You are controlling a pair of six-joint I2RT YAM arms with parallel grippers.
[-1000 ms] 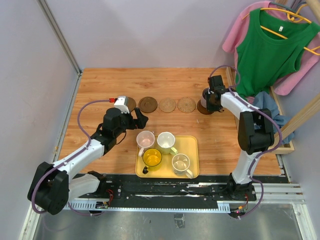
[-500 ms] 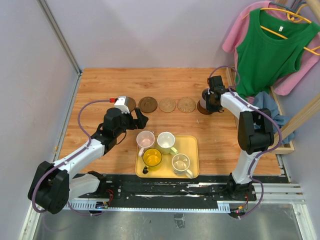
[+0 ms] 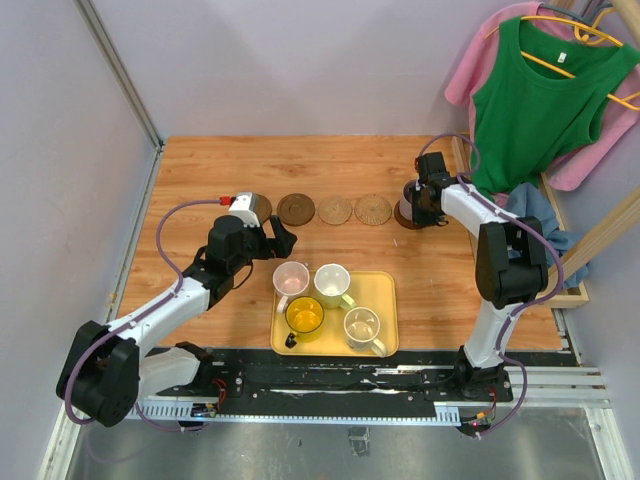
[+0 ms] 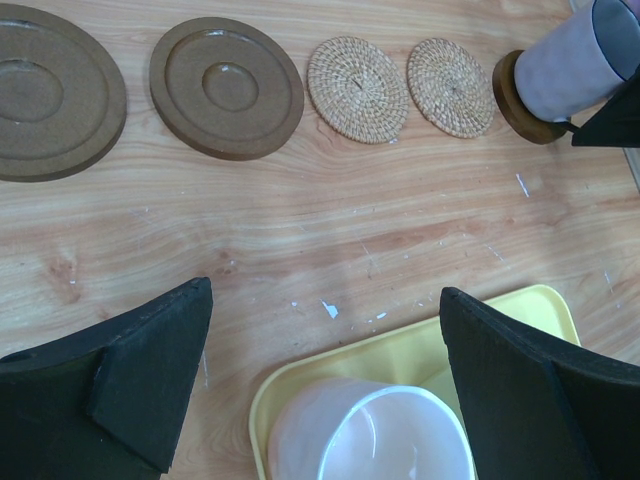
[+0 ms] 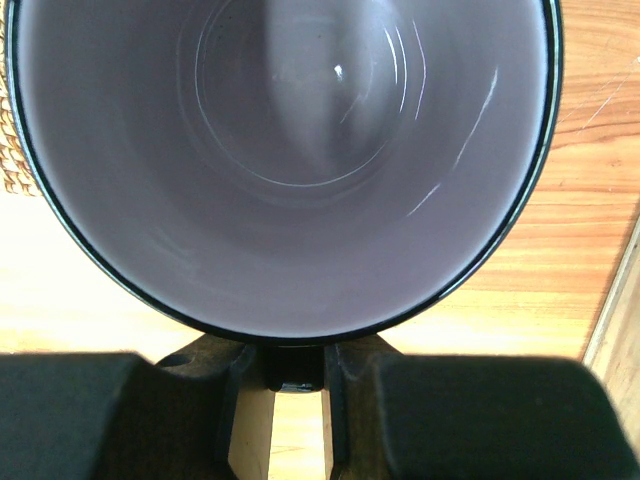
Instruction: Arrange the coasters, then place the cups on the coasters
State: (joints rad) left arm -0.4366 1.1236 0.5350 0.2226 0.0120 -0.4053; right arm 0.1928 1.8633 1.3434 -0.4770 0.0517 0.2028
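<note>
**Grey-purple cup on the end coaster, handle clamped by the right arm**

Five coasters lie in one straight row running left to right across the wooden table point(image 3: 200, 170). From the left these are a dark brown coaster point(image 4: 55, 90), a second dark brown coaster point(image 3: 296, 209), a woven tan coaster point(image 3: 335, 210), a second tan coaster point(image 3: 372, 210) and a dark end coaster point(image 4: 512, 105).

The grey-purple cup point(image 4: 575, 65) stands on that end coaster with its mouth up. Its handle points right, toward the right arm. The right gripper point(image 5: 295, 385) is closed narrowly on the handle, one finger on each side of it. Whether the cup's full weight rests on the coaster cannot be told.

The yellow tray point(image 3: 385, 290) sits nearer the arm bases, its long side parallel to the coaster row. Four cups stand on it with their mouths up:
- The pink cup point(image 3: 291, 278) is at the far left.
- The pale cup point(image 3: 332, 284) is at the far right, its handle pointing right.
- The yellow cup point(image 3: 304, 315) is at the near left, with a dark handle toward the near left.
- The cream cup point(image 3: 362, 328) is at the near right, its handle toward the near right.

The left gripper point(image 3: 284, 240) hovers between the coaster row and the tray, just above the pink cup. Its fingers are spread wide apart and hold nothing.
</note>
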